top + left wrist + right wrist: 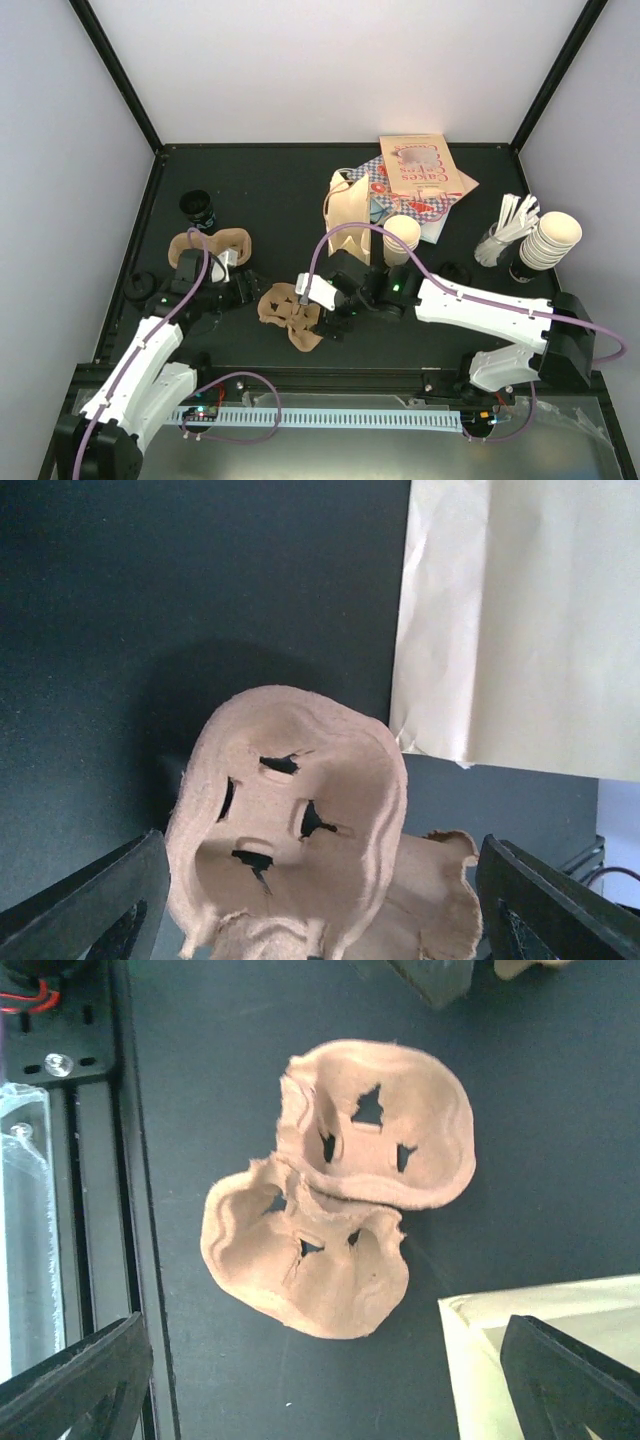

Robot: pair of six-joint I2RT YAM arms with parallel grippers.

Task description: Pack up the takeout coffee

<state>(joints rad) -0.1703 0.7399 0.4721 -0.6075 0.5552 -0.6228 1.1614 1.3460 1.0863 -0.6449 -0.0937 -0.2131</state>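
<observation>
We find the takeout coffee (198, 208) at the far left of the surface (270, 190), well apart from the tan paper bag (352, 205) that stands near the middle. From above we see mostly its black lid (196, 202) and very little of the cup wall, so we cannot say for certain that it stands upright. Neither arm is on it. The left gripper (250, 285) has its jaws spread wide and points at the torn cup carrier (290, 315), which lies just in front of it, unclamped as far as we can tell. The right gripper (328, 320) hangs over the same carrier with its jaws wide apart and nothing between them. A second carrier (212, 245) lies between the left arm and the coffee. We judge the cup to be light, with a thin paper wall that gives under a hard squeeze – enough to pop the lid or spill whatever is inside. The plastic lid looks slick and a poor place to grip, so we would take the cup around its body just below the lid rim, closing gently and keeping it upright. The left arm is the nearer one
</observation>
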